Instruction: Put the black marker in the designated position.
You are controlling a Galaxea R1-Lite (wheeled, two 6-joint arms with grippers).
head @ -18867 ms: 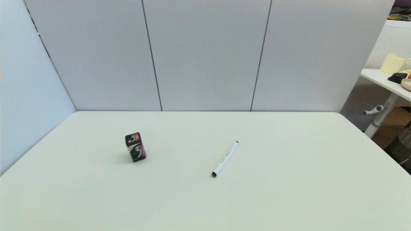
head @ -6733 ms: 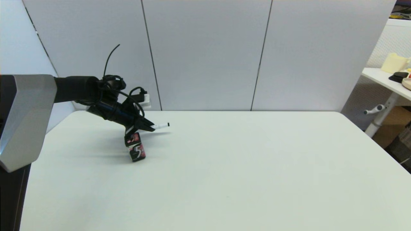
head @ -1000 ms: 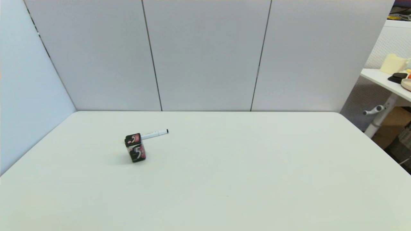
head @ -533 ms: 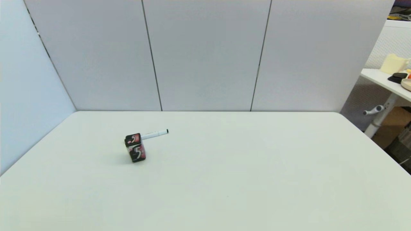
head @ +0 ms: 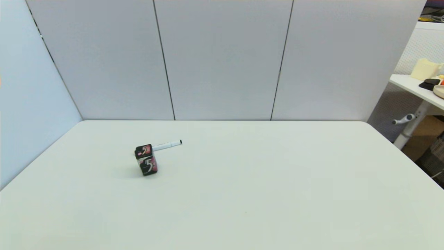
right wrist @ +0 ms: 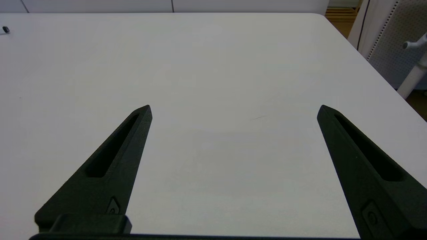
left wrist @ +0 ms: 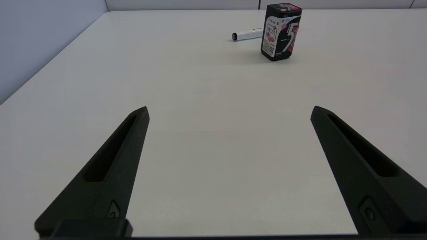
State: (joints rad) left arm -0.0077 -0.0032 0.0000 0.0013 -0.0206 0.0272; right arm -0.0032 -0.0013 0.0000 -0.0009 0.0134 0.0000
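The black marker (head: 167,145) lies flat on the white table just behind the designated position, a small upright black box with pink patches and a white "5" (head: 146,159). One end of the marker is hidden by the box. The left wrist view shows the same box (left wrist: 282,31) far ahead of my open left gripper (left wrist: 229,111), with the marker (left wrist: 247,34) poking out beside it. My right gripper (right wrist: 234,110) is open over bare table, and only the marker's black tip (right wrist: 5,29) shows far off. Neither arm appears in the head view.
Grey partition walls (head: 222,59) close off the table's back and left sides. Past the table's right edge stands a side table (head: 412,86) with a cream container (head: 426,68) and small items.
The marker went from mid-table, to my left gripper above the box, to lying behind the box. My left arm has left the head view. Nothing moved in the last second.
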